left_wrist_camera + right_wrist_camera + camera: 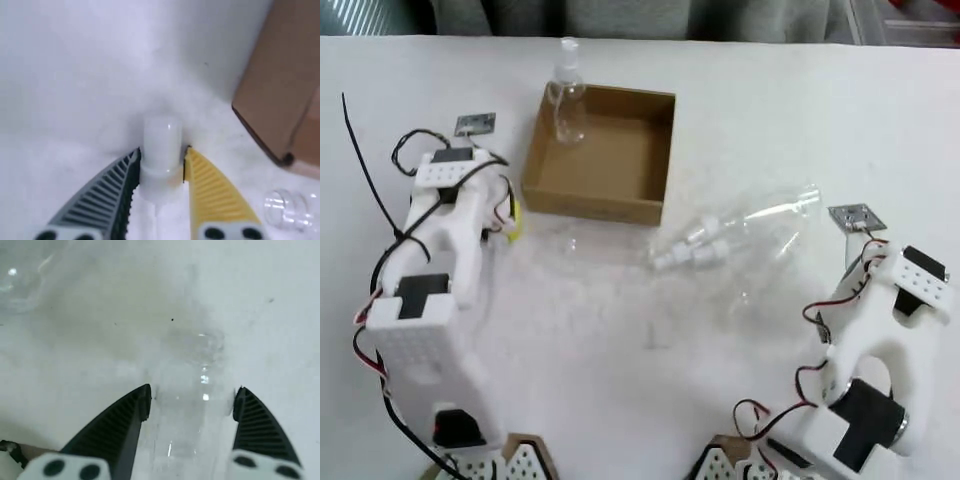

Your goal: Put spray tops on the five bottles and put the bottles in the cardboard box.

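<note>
Left fingers pinch a white spray top low over the counter — right fingers clamp a clear bottle, its neck pointing away from them. Top and bottle sit well apart — the cardboard box lies nearer the left arm.

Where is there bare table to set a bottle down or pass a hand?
Bare table lies between the left arm and right arm, nearer than the cardboard box, and at the far right corner. Crowded: the loose bottles lying right of the box.
</note>
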{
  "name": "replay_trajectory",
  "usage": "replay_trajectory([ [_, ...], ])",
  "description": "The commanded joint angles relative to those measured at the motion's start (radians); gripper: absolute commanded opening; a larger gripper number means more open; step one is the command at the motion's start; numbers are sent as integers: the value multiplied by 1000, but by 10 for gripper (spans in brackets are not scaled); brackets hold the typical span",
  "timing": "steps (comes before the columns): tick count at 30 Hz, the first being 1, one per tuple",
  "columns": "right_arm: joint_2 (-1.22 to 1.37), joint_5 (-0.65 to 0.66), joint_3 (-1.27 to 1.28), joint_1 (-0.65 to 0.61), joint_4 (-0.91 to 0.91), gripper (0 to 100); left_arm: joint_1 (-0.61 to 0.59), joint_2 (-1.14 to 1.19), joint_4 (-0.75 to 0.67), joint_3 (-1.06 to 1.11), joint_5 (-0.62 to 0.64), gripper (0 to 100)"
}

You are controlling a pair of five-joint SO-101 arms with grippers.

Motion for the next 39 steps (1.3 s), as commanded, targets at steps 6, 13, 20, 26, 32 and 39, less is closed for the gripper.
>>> replay_trajectory([
  [6, 93, 18, -40, 27, -62, 233, 25, -13, 9, -12, -9, 109],
  [13, 93, 46, -40, 44, -68, 233, 25, -13, 8, -12, -9, 109],
  [20, 102, 71, -40, 42, -70, 147, 25, -13, 8, -12, -9, 109],
  [26, 93, 68, -41, 44, -68, 122, 25, -13, 8, -12, -9, 109],
  [32, 93, -84, -112, 62, -62, 95, 25, -13, 8, -12, -9, 109],
  [39, 101, -236, -143, 85, -68, 221, 25, -13, 8, -12, -9, 109],
])
